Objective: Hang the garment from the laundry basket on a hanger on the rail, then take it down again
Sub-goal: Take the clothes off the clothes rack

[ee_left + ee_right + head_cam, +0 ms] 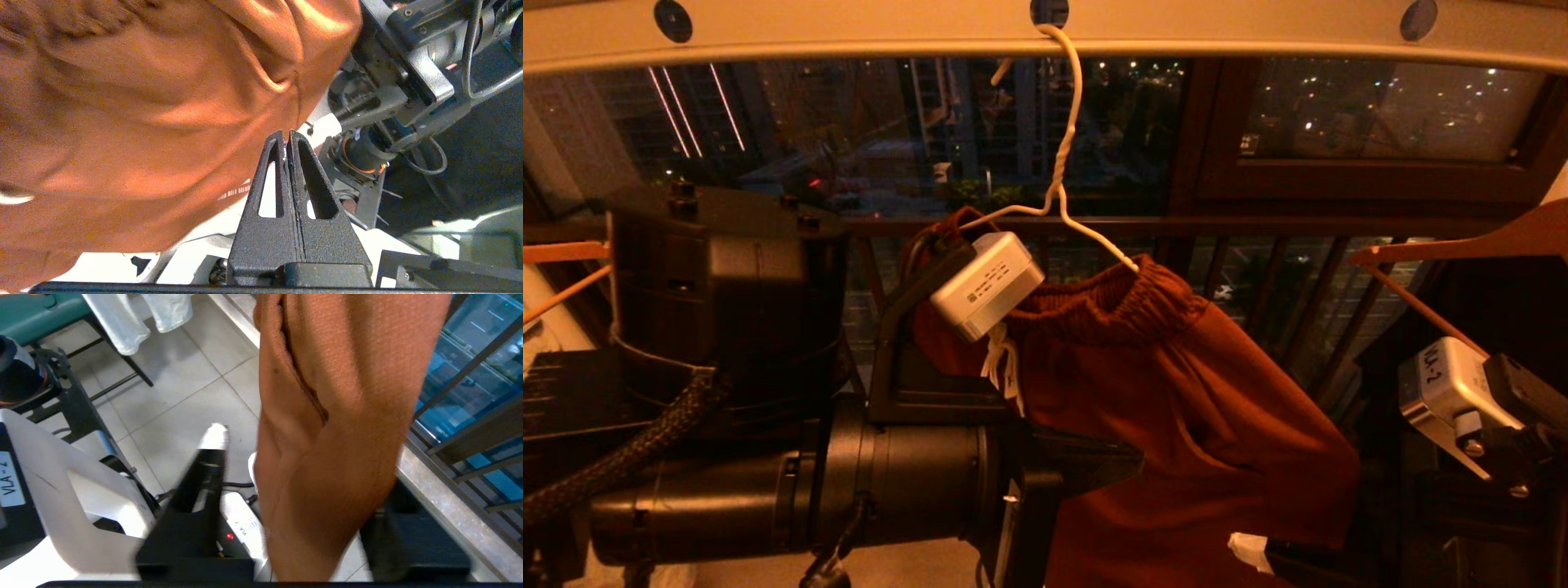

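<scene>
The rust-brown garment hangs by its gathered waistband on the white wire hanger. The hanger's hook sits in a hole of the cream rail. My left gripper is below the waistband, against the cloth. Its fingers are pressed together. Lower down, my right gripper straddles a hanging leg of the garment. Its fingers stand apart, one clear of the cloth and the other half hidden behind it. The laundry basket is out of view.
Thick wooden hangers hang at far left and far right. A dark barred railing and a window lie behind the rail. Pale cloths hang on a rack over the tiled floor.
</scene>
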You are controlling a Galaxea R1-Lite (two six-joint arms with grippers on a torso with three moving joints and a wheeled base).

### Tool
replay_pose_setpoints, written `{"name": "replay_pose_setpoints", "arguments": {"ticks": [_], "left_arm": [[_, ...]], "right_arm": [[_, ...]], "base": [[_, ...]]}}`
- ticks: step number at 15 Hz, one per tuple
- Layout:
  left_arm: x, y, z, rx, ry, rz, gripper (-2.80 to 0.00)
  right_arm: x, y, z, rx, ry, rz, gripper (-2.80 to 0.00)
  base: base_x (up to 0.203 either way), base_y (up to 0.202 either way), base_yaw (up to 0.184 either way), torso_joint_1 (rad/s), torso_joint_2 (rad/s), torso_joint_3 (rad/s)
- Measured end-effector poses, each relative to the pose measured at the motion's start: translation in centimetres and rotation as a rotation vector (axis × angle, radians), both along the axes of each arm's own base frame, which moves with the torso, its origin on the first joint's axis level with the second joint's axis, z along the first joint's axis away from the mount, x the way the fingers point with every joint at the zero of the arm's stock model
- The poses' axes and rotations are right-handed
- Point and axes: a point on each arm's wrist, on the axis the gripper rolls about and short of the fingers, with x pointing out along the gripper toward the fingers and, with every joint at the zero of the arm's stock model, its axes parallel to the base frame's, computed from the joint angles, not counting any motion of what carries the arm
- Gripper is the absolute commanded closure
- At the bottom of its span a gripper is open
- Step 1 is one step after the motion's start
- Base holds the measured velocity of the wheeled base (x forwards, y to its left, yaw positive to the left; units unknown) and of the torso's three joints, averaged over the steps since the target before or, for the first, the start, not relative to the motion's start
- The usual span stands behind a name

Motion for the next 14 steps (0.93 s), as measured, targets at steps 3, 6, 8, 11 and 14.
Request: {"name": "replay_pose_setpoints", "arguments": {"ticks": [3,6,8,11,14], "left_arm": [[-0.2,0.3,0.3,-0.007,-0.007,0.004,0.0],[-0.9,1.3,0.6,-0.014,-0.025,0.047,0.0],[-1.6,2.4,0.8,-0.02,-0.045,0.099,0.0],[-2.6,4.2,1.4,-0.045,-0.083,0.2,0.0],[-3.5,5.5,2.1,-0.083,-0.111,0.24,0.0]], "right_arm": [[0.0,-0.1,-0.3,-0.01,0.006,-0.005,0.0],[-0.1,-0.3,-0.6,-0.021,0.015,-0.005,0.0],[-0.2,-0.3,-0.9,-0.03,0.023,-0.006,0.0],[-0.5,-0.6,-1.6,-0.09,0.052,-0.004,0.0],[-0.5,-0.7,-1.9,-0.114,0.056,-0.02,0.0]], "base": [[0.0,0.0,0.0,0.0,0.0,0.0],[0.0,0.0,0.0,0.0,0.0,0.0],[0.0,0.0,0.0,0.0,0.0,0.0],[0.0,0.0,0.0,0.0,0.0,0.0],[0.0,0.0,0.0,0.0,0.0,0.0]]}}
